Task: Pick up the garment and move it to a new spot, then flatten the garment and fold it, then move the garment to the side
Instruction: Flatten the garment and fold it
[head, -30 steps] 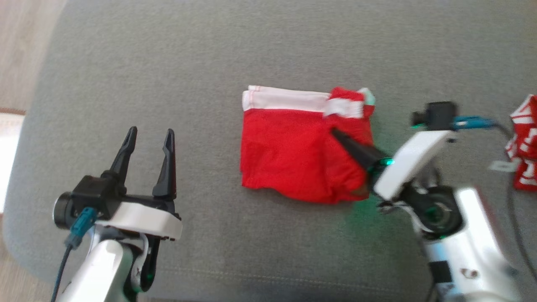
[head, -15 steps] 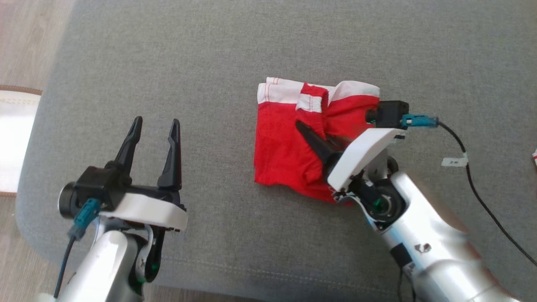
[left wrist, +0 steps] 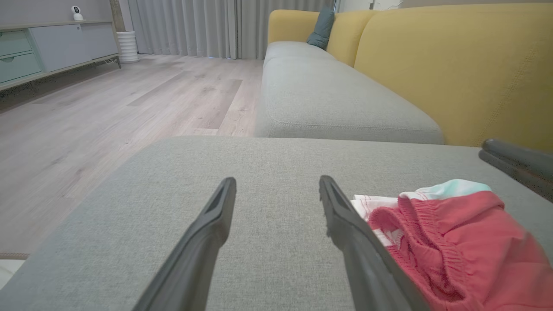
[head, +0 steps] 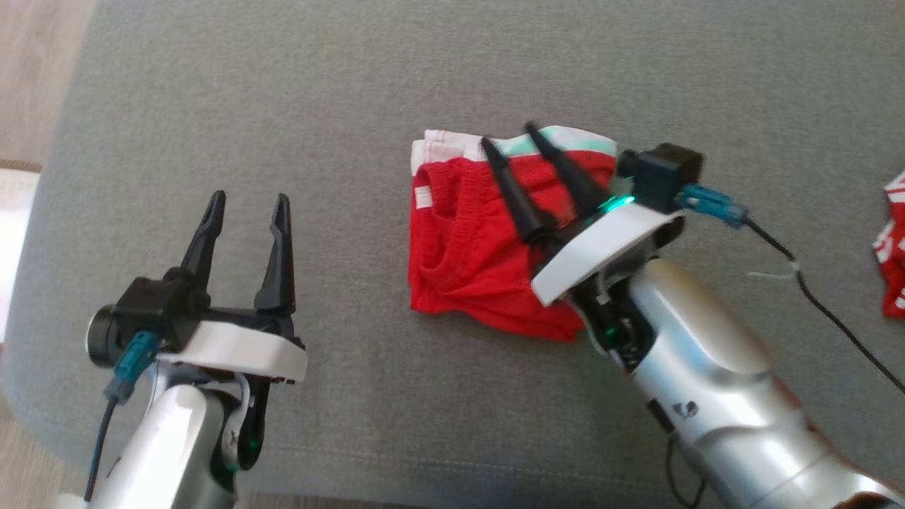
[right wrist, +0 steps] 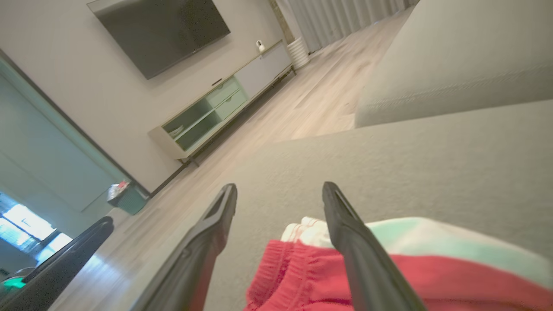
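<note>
Grey cushion point(head: 283, 85), folded red garment point(head: 459, 276), 2 open claws.

The cushion stretches beneath both claws. The garment, its white band at the far edge, lies directly under the right claw point(head: 508, 134), whose 2 fingers stand spread over the cloth, pinching nothing. The left claw point(head: 250, 196), also spread and empty, hovers well to the garment's left. A smaller red-and-white cloth point(head: 892, 261) lies far to the right claw's right.

Left gripper point(head: 249, 206) sits low at seven o'clock, fingers spread wide, pointing to twelve. Right gripper point(head: 509, 138) reaches in from five o'clock, fingers parted, aimed toward eleven.
</note>
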